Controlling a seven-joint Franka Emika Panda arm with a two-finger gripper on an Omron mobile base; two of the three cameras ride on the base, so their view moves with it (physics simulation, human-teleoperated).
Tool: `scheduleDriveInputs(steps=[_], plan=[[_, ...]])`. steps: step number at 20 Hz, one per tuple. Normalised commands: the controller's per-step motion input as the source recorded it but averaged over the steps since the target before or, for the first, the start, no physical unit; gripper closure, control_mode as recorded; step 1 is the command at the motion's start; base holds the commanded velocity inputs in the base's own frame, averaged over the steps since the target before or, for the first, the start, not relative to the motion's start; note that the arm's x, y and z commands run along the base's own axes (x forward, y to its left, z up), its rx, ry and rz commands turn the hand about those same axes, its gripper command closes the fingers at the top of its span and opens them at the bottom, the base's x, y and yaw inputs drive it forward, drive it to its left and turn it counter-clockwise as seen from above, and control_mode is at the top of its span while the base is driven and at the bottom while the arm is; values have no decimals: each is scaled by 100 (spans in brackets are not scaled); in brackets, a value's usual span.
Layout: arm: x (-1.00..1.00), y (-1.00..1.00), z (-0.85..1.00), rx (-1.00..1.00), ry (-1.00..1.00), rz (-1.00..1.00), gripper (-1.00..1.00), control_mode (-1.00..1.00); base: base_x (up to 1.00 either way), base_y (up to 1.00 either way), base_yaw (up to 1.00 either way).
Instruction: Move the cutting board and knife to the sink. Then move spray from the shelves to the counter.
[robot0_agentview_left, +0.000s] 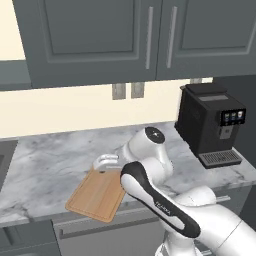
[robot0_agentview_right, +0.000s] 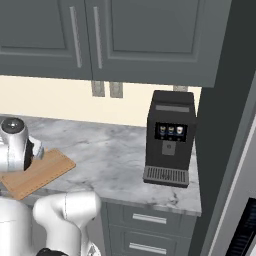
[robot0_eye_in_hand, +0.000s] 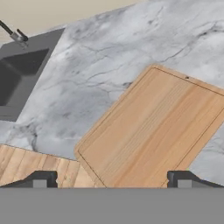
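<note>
The board lies flat on the counter, close to the near edge. One near corner sticks out a little past that edge. Its long side runs at a slant: one end points to the near left, the other to the far right. The wood stripes run the same way. In the right base view the board shows at the left, partly behind the arm.

The gripper hangs above the board, and the hand view looks down at it. The two finger tips stand far apart, as wide as they go, with nothing between them. They do not touch the board.

The sink is to the left, well apart from the board, with its faucet at the back. A strip of the sink shows at the left edge of the left base view.

A black coffee machine stands on the counter to the right, near the wall. Dark cabinets hang above.
</note>
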Motion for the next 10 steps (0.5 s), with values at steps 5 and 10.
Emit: scheduleDriveInputs(steps=[5, 10], plan=[[-59, 11, 44, -14, -1, 5, -100, -100, 0, 0, 0], [-52, 23, 29, -7, -3, 0, -100, -100, 0, 0, 0]])
